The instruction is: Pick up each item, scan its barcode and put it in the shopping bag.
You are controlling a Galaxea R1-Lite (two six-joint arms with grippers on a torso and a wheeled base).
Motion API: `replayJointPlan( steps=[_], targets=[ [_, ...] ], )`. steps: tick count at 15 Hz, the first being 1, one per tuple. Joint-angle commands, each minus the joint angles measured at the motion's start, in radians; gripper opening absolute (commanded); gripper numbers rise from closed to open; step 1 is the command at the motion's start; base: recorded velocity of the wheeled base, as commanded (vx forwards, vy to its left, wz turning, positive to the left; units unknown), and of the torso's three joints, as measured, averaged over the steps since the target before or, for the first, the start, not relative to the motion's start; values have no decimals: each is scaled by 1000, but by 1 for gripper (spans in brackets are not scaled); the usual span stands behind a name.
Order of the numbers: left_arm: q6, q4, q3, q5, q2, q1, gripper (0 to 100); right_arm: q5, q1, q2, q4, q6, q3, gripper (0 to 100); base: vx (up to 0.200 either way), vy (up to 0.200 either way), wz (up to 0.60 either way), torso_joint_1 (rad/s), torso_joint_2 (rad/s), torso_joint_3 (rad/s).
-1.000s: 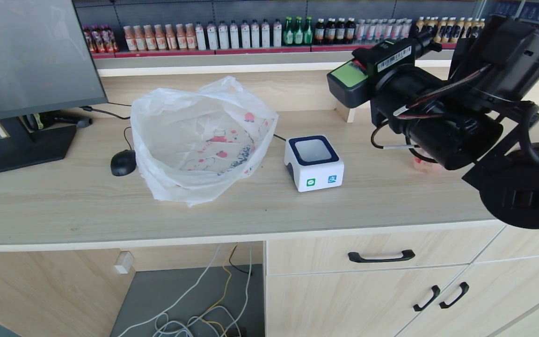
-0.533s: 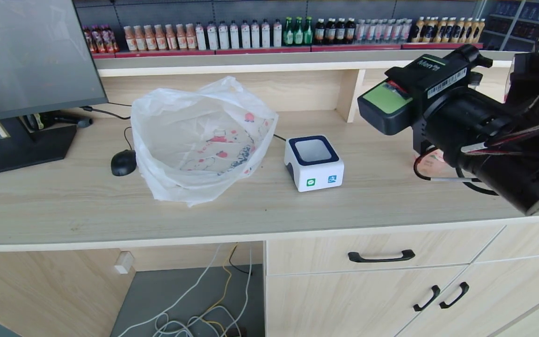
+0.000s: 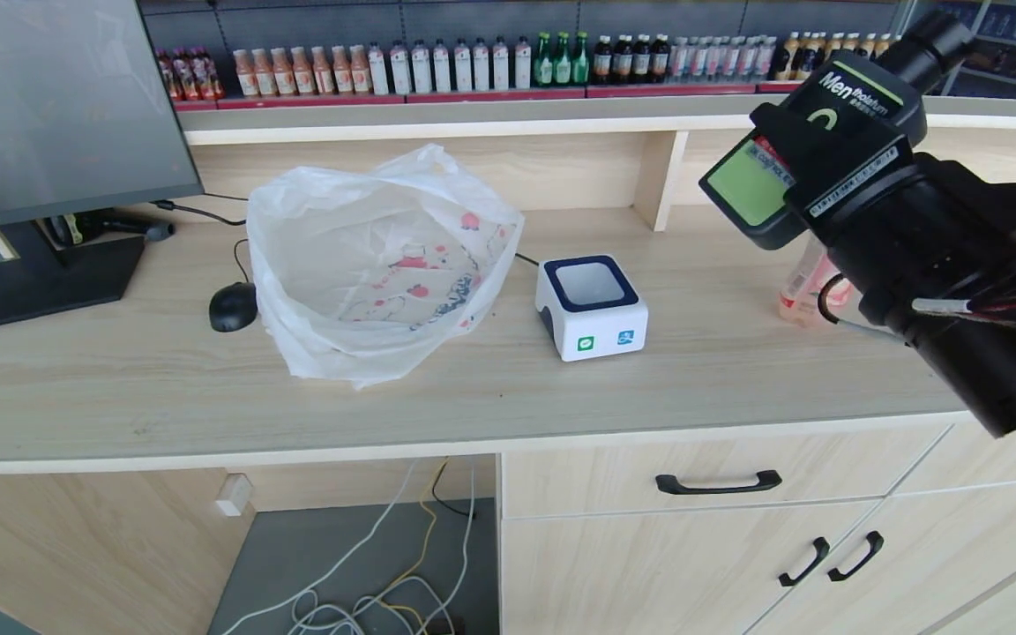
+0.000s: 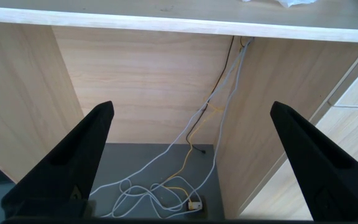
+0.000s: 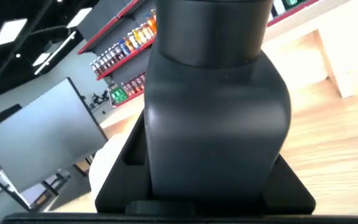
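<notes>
Black plastic with a green end: that is the bottle (image 3: 812, 132) I am carrying in the right gripper (image 3: 861, 207), which is clenching it around the body and holding it high over the right end of the wooden counter (image 3: 490, 397). The bottle is lying tilted, its green end low and turned toward the robot's left, its cap high and toward the right. The white scanner (image 3: 592, 307) is sitting on the counter to the left of the bottle and well below it, window facing up. The shopping bag (image 3: 376, 265) is gaping just beyond the scanner on that same side. So I am reckoning the coming move runs leftward and down. The bottle's barcode is not showing toward the head camera, so a roll of the wrist looks needed to aim it at the window. A pink bottle (image 3: 801, 287) is waiting on the counter under the right arm. The left gripper (image 4: 191, 109) is hanging below the counter edge, fingers spread and empty, so the right arm is much nearer.
</notes>
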Motion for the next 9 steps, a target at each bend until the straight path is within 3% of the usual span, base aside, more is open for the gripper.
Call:
replayJointPlan(
  steps=[1,3,5,9],
  targets=[
    [0,0,0,0,0,0,100,85,10,80,-98,-170,34,0,0,0,0,0,0,0],
    [0,0,0,0,0,0,100,224,-23,153,-262,-364,86,0,0,0,0,0,0,0],
    [0,0,0,0,0,0,100,415,-36,170,-280,-523,100,0,0,0,0,0,0,0],
    [0,0,0,0,0,-1,100,422,-36,202,-292,-526,114,0,0,0,0,0,0,0]
  ],
)
